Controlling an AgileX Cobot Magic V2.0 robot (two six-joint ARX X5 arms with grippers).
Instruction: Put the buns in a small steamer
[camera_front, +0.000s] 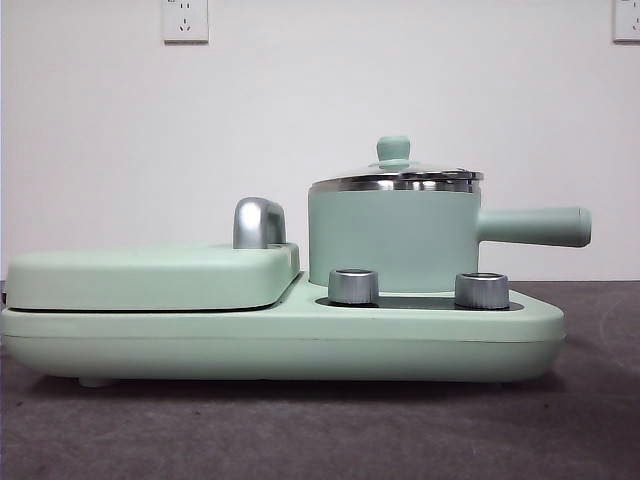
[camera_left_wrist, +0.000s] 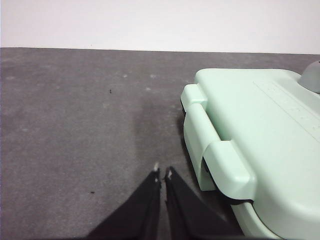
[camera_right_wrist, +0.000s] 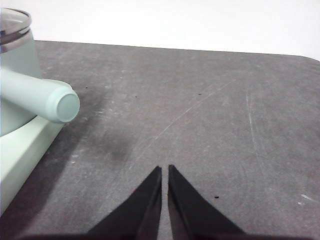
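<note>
The small steamer (camera_front: 395, 235), a mint-green pot with a steel rim, a lid with a green knob and a long side handle (camera_front: 535, 226), stands with its lid on, on the right of a mint-green appliance base (camera_front: 280, 340). It also shows in the right wrist view (camera_right_wrist: 20, 85). No buns are in view. My left gripper (camera_left_wrist: 162, 172) is shut and empty above the grey table, beside the griddle end of the appliance. My right gripper (camera_right_wrist: 164, 169) is shut and empty above the table, beside the steamer's handle.
A flat mint-green lidded griddle (camera_front: 150, 275) with a chrome handle (camera_front: 258, 222) takes the left of the base; it also shows in the left wrist view (camera_left_wrist: 260, 140). Two steel knobs (camera_front: 353, 286) face front. Grey table surface (camera_right_wrist: 200, 110) lies on both sides.
</note>
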